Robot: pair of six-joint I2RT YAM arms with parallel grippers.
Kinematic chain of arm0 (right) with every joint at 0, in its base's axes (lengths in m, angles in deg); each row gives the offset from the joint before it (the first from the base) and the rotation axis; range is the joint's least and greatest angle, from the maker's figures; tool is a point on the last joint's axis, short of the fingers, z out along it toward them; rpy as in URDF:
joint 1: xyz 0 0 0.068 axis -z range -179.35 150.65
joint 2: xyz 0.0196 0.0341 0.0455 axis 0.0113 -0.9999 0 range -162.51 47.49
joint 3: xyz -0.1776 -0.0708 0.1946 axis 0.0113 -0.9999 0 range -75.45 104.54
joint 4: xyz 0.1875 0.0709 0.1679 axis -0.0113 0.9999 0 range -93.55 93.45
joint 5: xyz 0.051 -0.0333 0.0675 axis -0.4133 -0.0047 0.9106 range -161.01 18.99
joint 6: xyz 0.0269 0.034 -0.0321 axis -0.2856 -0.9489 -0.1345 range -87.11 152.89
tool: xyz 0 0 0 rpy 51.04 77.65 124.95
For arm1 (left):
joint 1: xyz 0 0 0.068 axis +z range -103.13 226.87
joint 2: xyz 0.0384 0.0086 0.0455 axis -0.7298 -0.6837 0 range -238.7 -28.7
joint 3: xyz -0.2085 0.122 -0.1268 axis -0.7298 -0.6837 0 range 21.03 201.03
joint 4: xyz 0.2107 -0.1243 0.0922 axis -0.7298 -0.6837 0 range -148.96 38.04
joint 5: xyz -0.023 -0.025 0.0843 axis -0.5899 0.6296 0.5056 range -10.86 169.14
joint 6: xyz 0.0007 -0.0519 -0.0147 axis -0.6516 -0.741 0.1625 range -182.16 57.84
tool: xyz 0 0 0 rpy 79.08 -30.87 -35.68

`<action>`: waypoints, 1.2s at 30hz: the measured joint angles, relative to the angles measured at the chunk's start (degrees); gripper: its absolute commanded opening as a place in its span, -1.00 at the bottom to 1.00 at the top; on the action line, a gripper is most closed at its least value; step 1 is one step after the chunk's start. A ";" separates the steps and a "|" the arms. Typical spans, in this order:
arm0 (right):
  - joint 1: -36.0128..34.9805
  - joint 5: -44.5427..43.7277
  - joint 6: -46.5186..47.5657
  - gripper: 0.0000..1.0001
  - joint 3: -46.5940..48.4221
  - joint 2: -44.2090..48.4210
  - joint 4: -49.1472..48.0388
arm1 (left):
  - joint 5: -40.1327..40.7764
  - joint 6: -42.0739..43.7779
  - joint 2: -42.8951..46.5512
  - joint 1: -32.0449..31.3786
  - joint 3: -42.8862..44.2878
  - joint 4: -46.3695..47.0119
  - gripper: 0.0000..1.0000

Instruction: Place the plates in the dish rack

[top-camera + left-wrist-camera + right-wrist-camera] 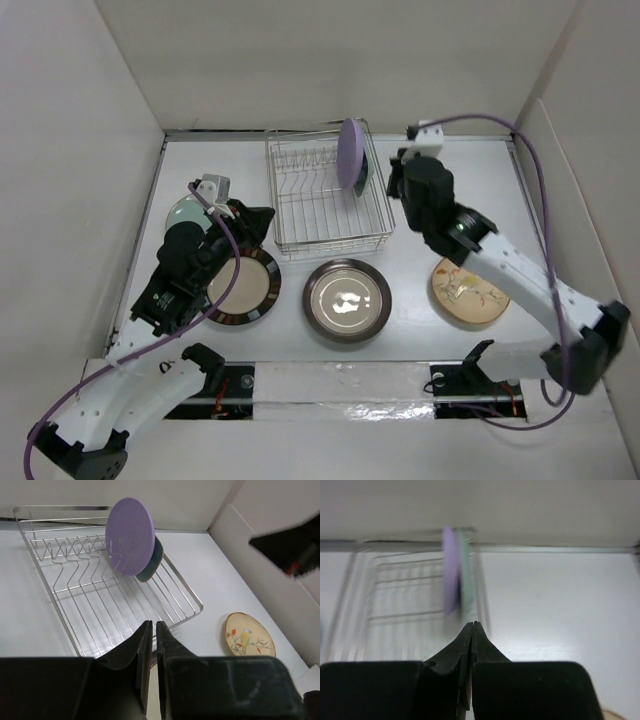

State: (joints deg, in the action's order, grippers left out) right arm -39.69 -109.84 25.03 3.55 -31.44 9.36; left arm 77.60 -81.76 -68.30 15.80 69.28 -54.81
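Note:
The chrome-wire dish rack (322, 205) stands at the back centre. A lavender plate (350, 153) stands upright in its right side, with a green plate (365, 170) right behind it. Both also show in the left wrist view, lavender (130, 535) and green (153, 563). On the table lie a brown-rimmed cream plate (243, 287), a glossy dark brown plate (348, 298), a tan floral plate (468, 292) and a small pale green plate (183, 209), partly hidden by my left arm. My left gripper (263, 217) is shut and empty, above the cream plate's far edge. My right gripper (397, 168) is shut and empty, just right of the rack.
White walls enclose the table on the left, back and right. The right wall (260, 570) runs close to the floral plate (249, 635). The left rows of the rack (75, 580) hold nothing. The right wrist view is blurred.

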 measured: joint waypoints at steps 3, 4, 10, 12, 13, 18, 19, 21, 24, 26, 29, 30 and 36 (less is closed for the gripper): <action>-3.93 6.21 -6.47 -1.00 -15.91 13.49 -2.62 | 0.09 0.02 0.02 0.00 0.00 0.00 -0.94; -5.11 8.46 -9.05 -1.00 -20.52 17.20 -2.34 | 0.09 0.02 0.00 0.00 0.00 0.00 -0.94; -6.29 19.80 -24.30 -0.23 -43.34 28.48 0.17 | 0.31 0.09 0.02 0.00 0.00 -0.02 -0.56; -6.78 22.69 -28.79 0.28 -48.89 30.29 0.68 | 0.31 0.04 0.02 0.00 0.00 -0.02 -0.46; -7.02 23.63 -31.12 0.38 -50.95 30.71 0.83 | 0.31 0.07 0.02 0.00 0.00 -0.02 -0.46; -6.91 26.88 -38.95 0.50 -55.76 27.52 -0.55 | 0.35 0.07 0.02 0.00 0.00 -0.02 -0.43; -6.88 27.34 -39.98 0.50 -56.17 25.97 -1.49 | 0.35 0.09 0.02 0.00 0.00 -0.02 -0.42; -6.75 28.70 -41.59 0.46 -57.13 22.71 -3.91 | 0.35 0.09 0.02 0.00 0.00 -0.02 -0.42; -6.56 30.80 -43.60 0.36 -58.95 18.23 -9.11 | 0.37 0.09 0.02 0.00 0.00 -0.02 -0.42; -6.49 32.02 -44.68 0.30 -59.43 16.44 -13.70 | 0.50 0.15 0.02 0.00 0.00 -0.04 -0.41; -6.29 32.94 -46.88 0.14 -61.61 14.71 -19.96 | 0.55 0.26 0.00 0.00 0.00 -0.02 -0.41; -6.12 33.29 -47.84 0.04 -62.75 14.45 -22.56 | 0.55 0.26 0.00 0.00 0.00 -0.04 -0.41; -5.73 34.49 -53.83 -0.70 -69.44 13.20 -34.21 | 0.57 0.26 0.00 0.00 0.00 -0.04 -0.41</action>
State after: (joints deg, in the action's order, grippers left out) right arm -45.42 -75.35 -28.80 -65.89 -18.24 -24.85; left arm 78.17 -81.49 -68.30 15.80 69.28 -54.85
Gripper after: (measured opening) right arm 0.283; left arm 0.294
